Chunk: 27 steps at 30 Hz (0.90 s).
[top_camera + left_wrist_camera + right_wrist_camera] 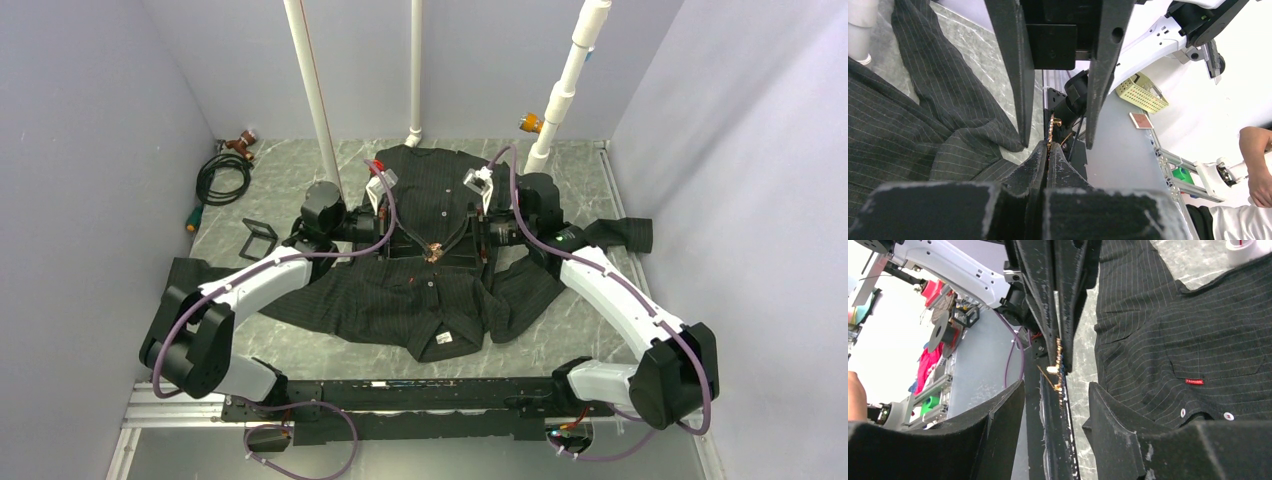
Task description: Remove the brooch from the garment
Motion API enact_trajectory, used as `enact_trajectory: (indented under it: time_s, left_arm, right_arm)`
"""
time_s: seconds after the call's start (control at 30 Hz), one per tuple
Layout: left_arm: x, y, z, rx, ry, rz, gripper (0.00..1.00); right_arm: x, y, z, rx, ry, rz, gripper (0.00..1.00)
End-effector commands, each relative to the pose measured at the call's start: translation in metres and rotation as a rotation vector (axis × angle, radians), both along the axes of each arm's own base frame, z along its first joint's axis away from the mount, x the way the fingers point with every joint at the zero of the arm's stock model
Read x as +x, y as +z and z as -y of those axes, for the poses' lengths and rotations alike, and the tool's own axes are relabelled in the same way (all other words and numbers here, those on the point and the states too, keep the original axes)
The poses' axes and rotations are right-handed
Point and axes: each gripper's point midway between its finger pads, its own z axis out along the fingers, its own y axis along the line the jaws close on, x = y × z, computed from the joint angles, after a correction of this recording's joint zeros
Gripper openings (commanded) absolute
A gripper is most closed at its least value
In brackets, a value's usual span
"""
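Top external view: the pinstriped shirt (400, 300) was laid flat on the marbled bench (290, 190), with its collar label (452, 338) at the near edge. The two arms were pointed at each other above its middle. The brooch (435, 253) was seen between their tips, glinting gold.

From the left wrist, the jaws of the left gripper (1048, 156) were found pressed together on the lower edge of the brooch, which was held edge-on and upright. The right gripper (1057, 385) was half open, its jaws set to either side of the brooch without touching it.

In both wrist views the brooch was seen apart from the cloth. The red tag (1194, 381) and white buttons (1228, 416) were seen well off to one side.
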Motion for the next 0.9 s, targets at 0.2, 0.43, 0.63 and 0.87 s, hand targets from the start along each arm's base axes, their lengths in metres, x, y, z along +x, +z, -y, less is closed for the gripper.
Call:
enact_trajectory:
  time_s: [0.2,0.43,0.63,0.87]
  left_arm:
    - [-0.004,0.005,0.004,-0.019,-0.032,0.018,0.0]
    - [-0.005,0.002,0.005,-0.013,-0.037,0.023,0.0]
    - [-0.007,0.002,0.006,-0.015,-0.043,0.032,0.0]
    - [-0.008,0.001,0.005,-0.013,-0.036,0.037,0.0]
  right_arm:
    - [0.012,0.012,-0.004,-0.022,-0.03,0.104,0.51]
    - [0.022,0.006,-0.003,-0.052,-0.081,0.105,0.39]
    - [0.025,0.003,-0.003,-0.059,-0.094,0.089,0.26]
    - [0.033,0.0,0.002,-0.073,-0.147,0.068,0.21]
